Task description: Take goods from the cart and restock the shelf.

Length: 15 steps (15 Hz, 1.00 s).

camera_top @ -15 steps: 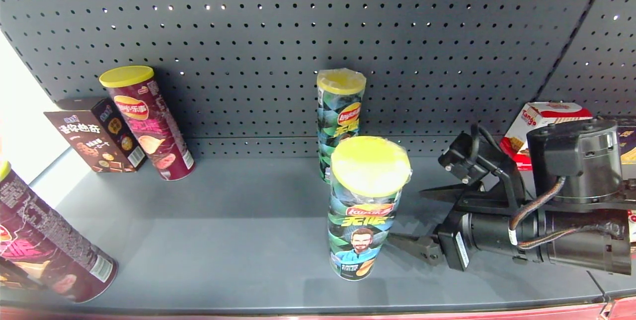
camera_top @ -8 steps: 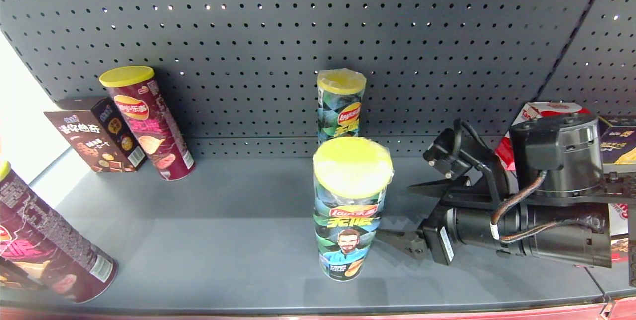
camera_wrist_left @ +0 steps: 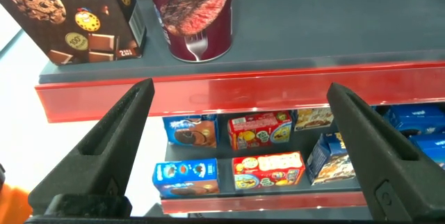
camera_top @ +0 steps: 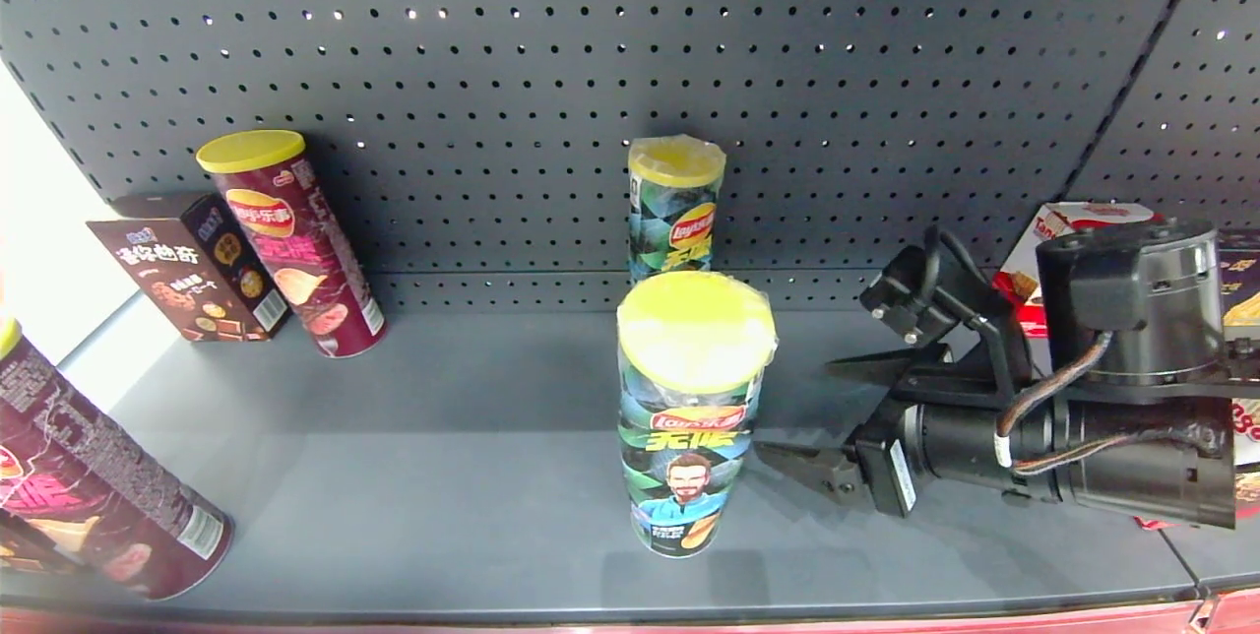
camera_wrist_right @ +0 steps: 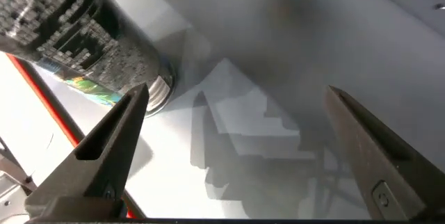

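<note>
A green chips can (camera_top: pixel 689 417) with a yellow lid stands upright near the front middle of the grey shelf (camera_top: pixel 472 476). A second green can (camera_top: pixel 674 211) stands behind it against the pegboard. My right gripper (camera_top: pixel 807 410) lies just right of the front can, open, with nothing between its fingers and a small gap to the can. In the right wrist view the front can (camera_wrist_right: pixel 76 36) stands beyond one finger of the open gripper (camera_wrist_right: pixel 236 161). My left gripper (camera_wrist_left: pixel 240 147) hangs open and empty before the red shelf lip (camera_wrist_left: pixel 229 88).
A maroon can (camera_top: pixel 295 240) and a brown cookie box (camera_top: pixel 187 265) stand at the back left. Another maroon can (camera_top: pixel 89 476) stands at the front left. A red-and-white box (camera_top: pixel 1078 230) sits behind the right arm. Small boxes (camera_wrist_left: pixel 261 130) fill the lower shelf.
The front green can has shifted left along the shelf. My right gripper followed it left, then drew back a little to the right, staying open.
</note>
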### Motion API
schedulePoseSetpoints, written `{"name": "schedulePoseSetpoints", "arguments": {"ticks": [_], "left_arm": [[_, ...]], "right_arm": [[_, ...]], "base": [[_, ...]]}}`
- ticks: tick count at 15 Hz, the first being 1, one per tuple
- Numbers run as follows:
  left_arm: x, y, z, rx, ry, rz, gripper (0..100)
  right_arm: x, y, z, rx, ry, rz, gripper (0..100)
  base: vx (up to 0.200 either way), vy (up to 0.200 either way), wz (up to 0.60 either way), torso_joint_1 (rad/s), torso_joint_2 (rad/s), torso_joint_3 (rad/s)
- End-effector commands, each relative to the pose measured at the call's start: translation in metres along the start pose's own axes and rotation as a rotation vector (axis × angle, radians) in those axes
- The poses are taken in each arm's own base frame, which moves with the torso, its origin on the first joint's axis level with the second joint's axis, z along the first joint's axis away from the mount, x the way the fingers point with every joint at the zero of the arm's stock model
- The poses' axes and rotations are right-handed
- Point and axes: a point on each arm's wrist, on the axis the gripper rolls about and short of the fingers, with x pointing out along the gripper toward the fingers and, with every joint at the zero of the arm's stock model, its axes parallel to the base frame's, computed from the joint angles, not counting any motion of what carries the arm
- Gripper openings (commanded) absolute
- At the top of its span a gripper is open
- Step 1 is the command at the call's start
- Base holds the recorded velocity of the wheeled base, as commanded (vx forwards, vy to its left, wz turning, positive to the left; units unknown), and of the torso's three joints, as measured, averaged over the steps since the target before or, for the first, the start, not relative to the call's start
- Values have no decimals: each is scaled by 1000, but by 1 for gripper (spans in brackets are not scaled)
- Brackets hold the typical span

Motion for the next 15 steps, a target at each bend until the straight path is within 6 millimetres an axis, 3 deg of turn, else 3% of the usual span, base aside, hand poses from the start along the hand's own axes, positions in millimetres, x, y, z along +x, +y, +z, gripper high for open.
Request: {"name": "schedulePoseSetpoints", "arguments": {"ticks": [1, 5, 7, 9, 12, 15], "left_arm": [[0, 0, 0, 1, -1, 0, 100], [0, 0, 0, 2, 3, -5, 100], [0, 0, 0, 2, 2, -5, 100], [0, 0, 0, 4, 0, -3, 100], [0, 0, 0, 5, 1, -10, 100], [0, 0, 0, 5, 1, -11, 100]], "right_arm": [[-22, -9, 12, 9, -79, -59, 100], [-104, -36, 17, 46, -256, -273, 100], [-146, -37, 2, 64, -317, -395, 100], [-192, -24, -27, 69, -382, -554, 100], [-225, 5, -70, 70, -442, -721, 100], [-236, 31, -114, 74, -440, -798, 100]], "base": [[0, 0, 0, 0, 0, 0], [0, 0, 0, 0, 0, 0], [0, 0, 0, 0, 0, 0], [0, 0, 0, 0, 0, 0], [0, 0, 0, 0, 0, 0], [0, 0, 0, 0, 0, 0]]}}
